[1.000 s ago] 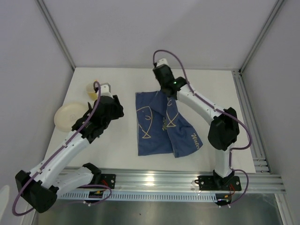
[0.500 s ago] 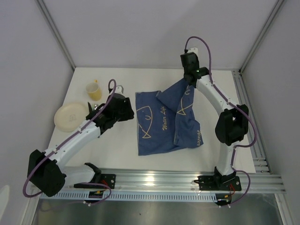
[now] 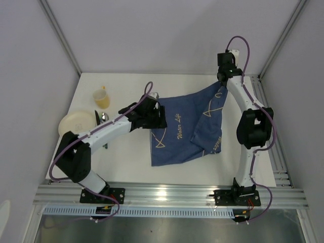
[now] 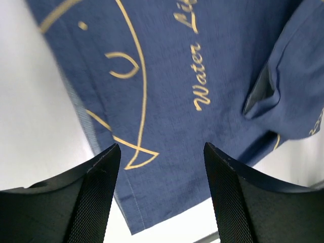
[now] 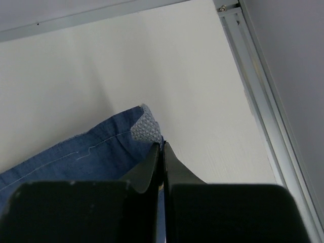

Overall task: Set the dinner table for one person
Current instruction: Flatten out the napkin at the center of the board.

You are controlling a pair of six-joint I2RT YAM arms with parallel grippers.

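Observation:
A dark blue cloth (image 3: 179,126) with gold line drawings lies partly unfolded on the white dinner table (image 3: 126,162). My right gripper (image 3: 221,84) is shut on the cloth's corner (image 5: 144,126) near the far right of the table and holds it up, so the cloth stretches toward it. A fold still lies doubled at the right (image 3: 208,132). My left gripper (image 3: 156,117) hovers over the cloth's left part (image 4: 202,76), its black fingers (image 4: 96,192) wide apart with nothing between them. The cloth's near edge and bare table (image 4: 35,126) show below it.
A yellow cup (image 3: 102,98) stands at the far left, a cream plate (image 3: 75,124) nearer the left edge, and silver cutlery (image 3: 104,118) beside the plate. Aluminium rails run along the right side (image 3: 263,116) and the near edge (image 3: 172,193).
The right gripper has carried the cloth corner from the middle to the far right, opening the cloth out. The left arm swung from beside the cup to above the cloth, its jaws widening.

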